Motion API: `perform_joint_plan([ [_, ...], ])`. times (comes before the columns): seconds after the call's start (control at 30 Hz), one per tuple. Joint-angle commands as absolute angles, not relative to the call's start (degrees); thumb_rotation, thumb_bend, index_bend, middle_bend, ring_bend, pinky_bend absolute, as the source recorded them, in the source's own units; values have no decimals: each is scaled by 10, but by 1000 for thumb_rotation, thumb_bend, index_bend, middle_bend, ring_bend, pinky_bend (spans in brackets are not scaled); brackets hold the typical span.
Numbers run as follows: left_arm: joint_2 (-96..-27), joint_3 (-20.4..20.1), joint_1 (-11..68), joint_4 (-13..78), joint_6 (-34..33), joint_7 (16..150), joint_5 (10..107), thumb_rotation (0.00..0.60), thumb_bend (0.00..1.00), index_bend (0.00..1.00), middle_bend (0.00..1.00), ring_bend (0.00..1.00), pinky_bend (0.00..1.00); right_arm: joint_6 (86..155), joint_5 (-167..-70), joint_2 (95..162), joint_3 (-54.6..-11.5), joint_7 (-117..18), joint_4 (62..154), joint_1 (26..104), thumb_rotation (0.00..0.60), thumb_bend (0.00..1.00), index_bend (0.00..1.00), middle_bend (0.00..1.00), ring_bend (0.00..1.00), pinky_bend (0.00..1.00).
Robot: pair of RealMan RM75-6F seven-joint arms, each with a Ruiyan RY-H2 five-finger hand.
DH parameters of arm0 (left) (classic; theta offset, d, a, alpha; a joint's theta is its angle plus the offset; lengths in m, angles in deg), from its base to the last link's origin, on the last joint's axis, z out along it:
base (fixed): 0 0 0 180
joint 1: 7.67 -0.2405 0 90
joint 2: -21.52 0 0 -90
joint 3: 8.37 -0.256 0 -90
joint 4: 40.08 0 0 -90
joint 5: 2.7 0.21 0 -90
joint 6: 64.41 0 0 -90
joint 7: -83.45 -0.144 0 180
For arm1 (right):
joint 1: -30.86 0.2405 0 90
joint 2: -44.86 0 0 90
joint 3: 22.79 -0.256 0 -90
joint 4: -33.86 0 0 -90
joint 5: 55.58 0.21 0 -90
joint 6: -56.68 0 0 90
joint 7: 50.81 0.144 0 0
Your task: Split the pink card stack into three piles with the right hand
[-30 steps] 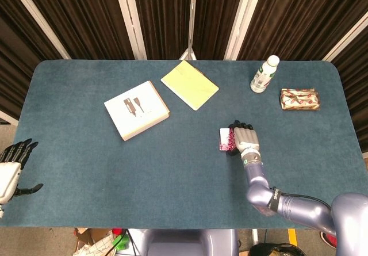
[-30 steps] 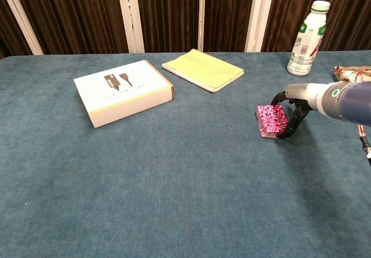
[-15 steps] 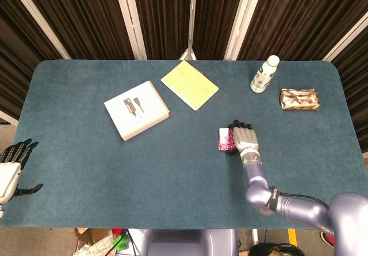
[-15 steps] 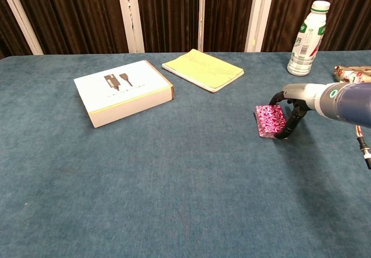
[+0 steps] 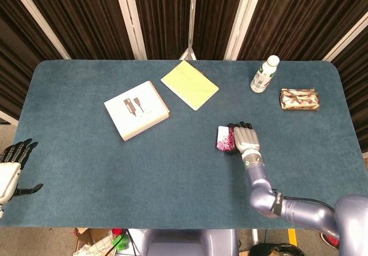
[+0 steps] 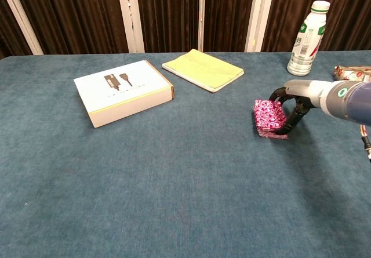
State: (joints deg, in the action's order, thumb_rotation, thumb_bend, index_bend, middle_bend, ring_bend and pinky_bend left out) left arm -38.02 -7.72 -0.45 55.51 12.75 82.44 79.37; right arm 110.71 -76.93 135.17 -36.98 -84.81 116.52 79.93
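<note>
Pink card stack (image 6: 268,117) sits right of centre on the blue table (image 6: 174,182), in the right hand (image 5: 244,137). Chest view: dark fingers (image 6: 293,116) curl round the stack's right edge; upper part of the stack looks tipped up and shifted left of the bottom cards. How many cards are lifted: cannot tell. Head view: hand covers the right half of the stack, only a pink-and-white sliver shows.

Left hand (image 5: 10,167) at the left frame edge, off the table, partly cut off; fingers spread, grasping nothing. Not seen in chest view.

White box (image 6: 123,91) and yellow notebook (image 6: 202,69) at centre-left. Bottle (image 6: 305,38) at far right; patterned packet (image 5: 299,99) beside it, cropped by the chest frame.
</note>
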Motion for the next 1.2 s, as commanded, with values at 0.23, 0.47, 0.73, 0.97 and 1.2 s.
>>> perform_joint_plan([
  [0.23,-381,-75,-5,555,128,825,789,600,0,0,0,0,0,1115,-812,1273,-360,-807,1223,760,600,348,791,222,0,0],
  [0.47,-381,-75,-3,560,121,822,781,600,0,0,0,0,0,1086,-828,1238,-336,-762,1211,723,600,348,791,222,0,0],
  [0.73,-383,-74,-1,566,119,813,777,600,0,0,0,0,0,1061,-850,1251,-319,-728,1177,705,600,347,714,222,0,0],
  [0.97,-385,-74,-2,566,121,810,776,600,0,0,0,0,0,1058,-861,1260,-315,-726,1178,708,600,347,294,82,0,0],
  [1.2,-382,-74,-3,564,122,817,776,600,0,0,0,0,0,1055,-824,1256,-303,-763,1191,727,600,346,34,5,0,0],
])
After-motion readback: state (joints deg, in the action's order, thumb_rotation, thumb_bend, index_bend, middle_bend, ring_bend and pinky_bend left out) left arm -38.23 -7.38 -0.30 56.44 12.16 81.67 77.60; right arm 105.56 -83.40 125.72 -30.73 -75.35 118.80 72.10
